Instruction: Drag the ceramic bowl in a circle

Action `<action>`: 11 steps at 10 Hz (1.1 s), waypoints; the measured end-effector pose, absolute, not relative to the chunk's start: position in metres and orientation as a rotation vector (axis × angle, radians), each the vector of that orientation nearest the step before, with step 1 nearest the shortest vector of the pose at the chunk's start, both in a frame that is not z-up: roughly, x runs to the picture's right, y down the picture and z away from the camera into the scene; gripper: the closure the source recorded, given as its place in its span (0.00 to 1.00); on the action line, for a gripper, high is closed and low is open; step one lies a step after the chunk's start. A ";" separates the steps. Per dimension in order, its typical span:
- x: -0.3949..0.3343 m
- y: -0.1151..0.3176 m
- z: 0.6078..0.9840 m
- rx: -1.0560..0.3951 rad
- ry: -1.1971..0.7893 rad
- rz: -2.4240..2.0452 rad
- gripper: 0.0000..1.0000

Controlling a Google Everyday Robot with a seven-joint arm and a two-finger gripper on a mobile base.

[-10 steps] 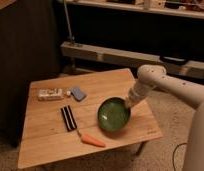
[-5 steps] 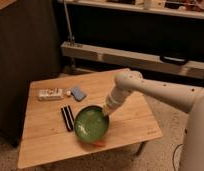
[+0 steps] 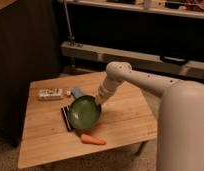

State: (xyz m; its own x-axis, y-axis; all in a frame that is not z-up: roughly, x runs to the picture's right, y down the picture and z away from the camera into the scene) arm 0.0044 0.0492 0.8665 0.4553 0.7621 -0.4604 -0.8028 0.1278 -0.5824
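The gripper (image 3: 99, 101) is positioned at the upper right rim of the ceramic bowl (image 3: 84, 112), at the end of the white arm (image 3: 140, 80) reaching in from the right. The bowl is held above the middle of the wooden table (image 3: 125, 117), partly covering a dark flat bar (image 3: 66, 118). A carrot (image 3: 93, 139) lies just below the bowl. A white packet (image 3: 50, 94) and a blue item (image 3: 77, 92) lie toward the table's far left.
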 end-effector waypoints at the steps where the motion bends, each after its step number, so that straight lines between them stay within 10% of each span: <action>1: 0.019 0.027 0.887 -0.875 0.074 1.173 1.00; 5: 0.101 -0.010 0.930 -0.856 0.175 1.315 1.00; 11: 0.197 0.034 0.892 -0.880 0.297 1.389 1.00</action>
State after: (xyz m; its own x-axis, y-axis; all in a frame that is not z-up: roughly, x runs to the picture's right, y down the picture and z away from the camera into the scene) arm 0.1966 0.0335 0.8915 0.2047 0.7241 -0.6586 -0.9302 -0.0655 -0.3612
